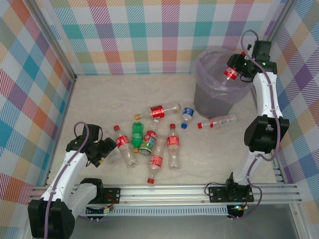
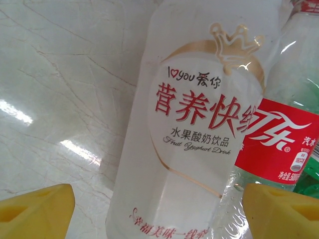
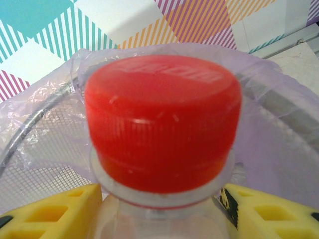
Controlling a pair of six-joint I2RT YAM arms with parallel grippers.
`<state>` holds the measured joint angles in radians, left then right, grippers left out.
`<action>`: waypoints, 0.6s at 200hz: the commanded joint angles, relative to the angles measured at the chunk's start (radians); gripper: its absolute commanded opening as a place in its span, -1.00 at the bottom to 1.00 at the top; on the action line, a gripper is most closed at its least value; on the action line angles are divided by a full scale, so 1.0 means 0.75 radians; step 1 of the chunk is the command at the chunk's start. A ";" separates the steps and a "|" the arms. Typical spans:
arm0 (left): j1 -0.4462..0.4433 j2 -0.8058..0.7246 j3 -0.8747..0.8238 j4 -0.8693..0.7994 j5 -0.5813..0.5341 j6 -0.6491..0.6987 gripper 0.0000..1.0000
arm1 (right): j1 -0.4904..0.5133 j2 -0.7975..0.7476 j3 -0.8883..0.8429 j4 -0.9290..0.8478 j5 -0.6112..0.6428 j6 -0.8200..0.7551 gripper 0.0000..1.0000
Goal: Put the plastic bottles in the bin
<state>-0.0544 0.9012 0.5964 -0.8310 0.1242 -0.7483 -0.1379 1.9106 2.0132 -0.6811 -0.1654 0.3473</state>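
One red-capped bottle (image 3: 162, 119) sits clamped in the right fingers (image 3: 55, 211); left fingers (image 2: 35, 211) gape astride a white bottle (image 2: 194, 124).

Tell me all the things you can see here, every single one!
bin: one, grey with a lilac bag, far right of the table.
held bottle: one, clear with red cap and label, above the bin.
red-labelled bottles: about six, clear, mostly red caps, lying mid-table.
green bottle: one, green, among them.
blue-labelled bottle: one, clear, lying nearer the bin.
yoghurt bottle: one, whitish, at the left of the group.
checked walls: pastel, around the table.
left gripper: one, yellow pads, open either side of the yoghurt bottle.
right gripper: one, yellow pads, gripping the held bottle.
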 commanded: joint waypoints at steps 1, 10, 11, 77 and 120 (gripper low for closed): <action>0.013 0.006 -0.045 0.054 0.042 -0.024 0.75 | 0.006 0.011 0.018 -0.001 -0.013 -0.047 0.34; 0.013 0.011 -0.058 0.071 0.042 -0.028 0.75 | 0.006 0.006 0.028 -0.013 -0.009 -0.054 0.38; 0.013 0.010 -0.058 0.072 0.042 -0.028 0.75 | 0.006 0.006 0.029 -0.015 -0.009 -0.055 0.39; 0.013 0.042 -0.105 0.133 0.051 -0.025 0.71 | 0.009 -0.034 0.158 -0.118 -0.034 -0.083 0.53; 0.012 0.068 -0.136 0.191 0.055 -0.039 0.57 | 0.041 -0.165 0.170 -0.163 -0.060 -0.095 0.55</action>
<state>-0.0544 0.9394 0.5182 -0.7177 0.1493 -0.7593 -0.1295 1.8874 2.1101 -0.7647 -0.1764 0.2993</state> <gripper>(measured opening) 0.802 0.770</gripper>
